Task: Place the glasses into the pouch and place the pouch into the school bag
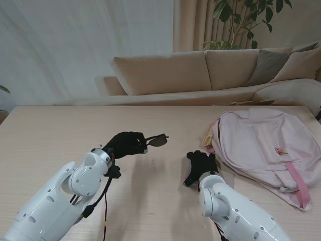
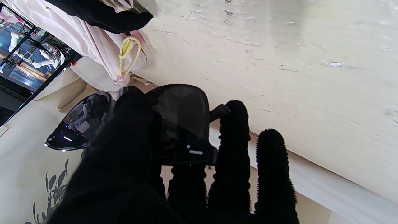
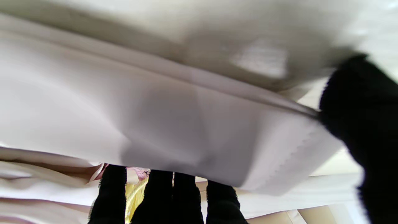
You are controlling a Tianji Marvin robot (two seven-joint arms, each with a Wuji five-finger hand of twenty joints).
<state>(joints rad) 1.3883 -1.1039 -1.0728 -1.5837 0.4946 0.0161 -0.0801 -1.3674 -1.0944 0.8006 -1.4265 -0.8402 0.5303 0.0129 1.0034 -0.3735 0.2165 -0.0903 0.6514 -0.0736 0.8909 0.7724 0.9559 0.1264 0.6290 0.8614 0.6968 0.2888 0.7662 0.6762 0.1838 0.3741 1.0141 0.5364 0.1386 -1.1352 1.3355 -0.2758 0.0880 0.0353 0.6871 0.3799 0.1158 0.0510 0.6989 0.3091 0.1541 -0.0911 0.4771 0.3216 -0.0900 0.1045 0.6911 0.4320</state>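
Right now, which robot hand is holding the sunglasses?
The left robot hand holds the dark sunglasses above the table. The right robot hand holds nothing yet.

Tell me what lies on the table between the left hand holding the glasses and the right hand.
Only bare table, as the stand view shows. The left hand holds the glasses above it; the right hand rests beside the school bag.

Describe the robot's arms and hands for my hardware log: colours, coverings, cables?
Both arms have glossy white rounded shells with small dark screw holes. The left hand and right hand wear black, fuzzy-textured gloves. Thin black and red cables hang loose under the left forearm.
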